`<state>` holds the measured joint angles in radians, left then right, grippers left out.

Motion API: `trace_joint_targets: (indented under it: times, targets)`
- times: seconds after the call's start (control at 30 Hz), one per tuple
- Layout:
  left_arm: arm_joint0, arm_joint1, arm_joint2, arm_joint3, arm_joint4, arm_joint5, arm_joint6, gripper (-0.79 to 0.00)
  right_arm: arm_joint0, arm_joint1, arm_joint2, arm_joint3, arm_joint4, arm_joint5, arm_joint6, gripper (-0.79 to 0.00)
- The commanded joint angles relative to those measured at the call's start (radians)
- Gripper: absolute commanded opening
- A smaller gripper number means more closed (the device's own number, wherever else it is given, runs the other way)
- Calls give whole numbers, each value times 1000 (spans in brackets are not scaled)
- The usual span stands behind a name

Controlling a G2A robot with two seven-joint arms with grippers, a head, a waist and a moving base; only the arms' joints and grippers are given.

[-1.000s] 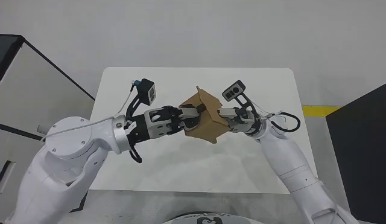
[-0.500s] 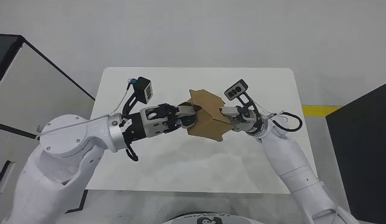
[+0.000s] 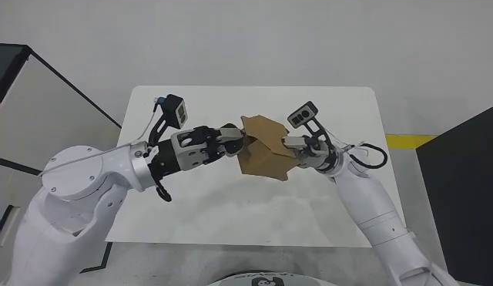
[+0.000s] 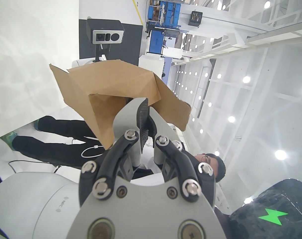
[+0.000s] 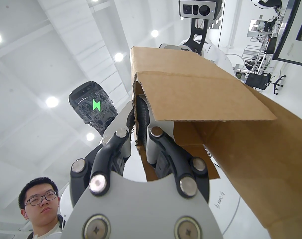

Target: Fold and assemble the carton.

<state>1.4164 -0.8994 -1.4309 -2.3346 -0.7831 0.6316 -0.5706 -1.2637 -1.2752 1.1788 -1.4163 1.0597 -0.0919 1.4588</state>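
1. My left gripper [image 3: 236,136] is at the carton's left end, over the middle of the table [image 3: 331,109]. Its fingers are pressed together at the open end, with no cardboard between the pads.
2. The carton [image 3: 266,149] is brown and half-formed, and it spans the gap between my 2 grippers. I judge it is lifted off the tabletop, though the top view does not settle that. Its long axis runs roughly left to right, from one gripper to the other, and dips slightly toward the right end. The left-end flaps are loose and splayed.
3. My right gripper [image 3: 293,149] is at the carton's right end. It is clamped on a side wall near a corner, with 1 finger inside the wall and 1 outside.
4. The key relation is that the carton lies directly between the grippers, with both touching it and neither nearer. My judgement is that the next fold depends on the right grip holding the body steady while the left works the loose flaps. If both grippers pull along the long axis, the walls are likely to skew or a thin flap edge to tear.
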Motion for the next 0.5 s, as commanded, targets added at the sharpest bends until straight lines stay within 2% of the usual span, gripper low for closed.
trace_joint_targets:
  times: [0.0,0.23,0.47]
  targets:
    - [-11,-2,20,4,-2,2,4,-785,1,0,-1,-1,-6,0,0,-785]
    - [-57,-8,101,15,19,15,10,-785,2,1,-3,-4,-12,0,-3,-785]
    - [-86,-13,141,26,38,22,28,-785,5,1,-8,-2,-10,4,1,-785]
